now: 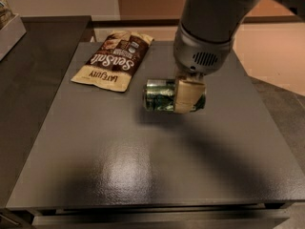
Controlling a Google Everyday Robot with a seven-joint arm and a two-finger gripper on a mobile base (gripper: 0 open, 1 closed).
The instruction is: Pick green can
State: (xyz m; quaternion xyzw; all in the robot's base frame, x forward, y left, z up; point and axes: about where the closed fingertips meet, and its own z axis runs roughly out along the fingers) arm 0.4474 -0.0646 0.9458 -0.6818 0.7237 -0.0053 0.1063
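Observation:
The green can [159,95] lies on its side, shiny green with dark patterning and a silver end facing left. My gripper [189,97] comes down from the upper right, and its beige fingers [187,93] are clamped across the can's right part. The can hangs a little above the dark grey table [143,175], with its shadow on the surface just below. The can's right end pokes out just past the fingers.
A brown-and-cream snack bag [114,61] lies flat at the table's back left, close to the can. A second dark counter [33,66] adjoins on the left, with a white tray [9,30] at its far corner. The floor lies to the right.

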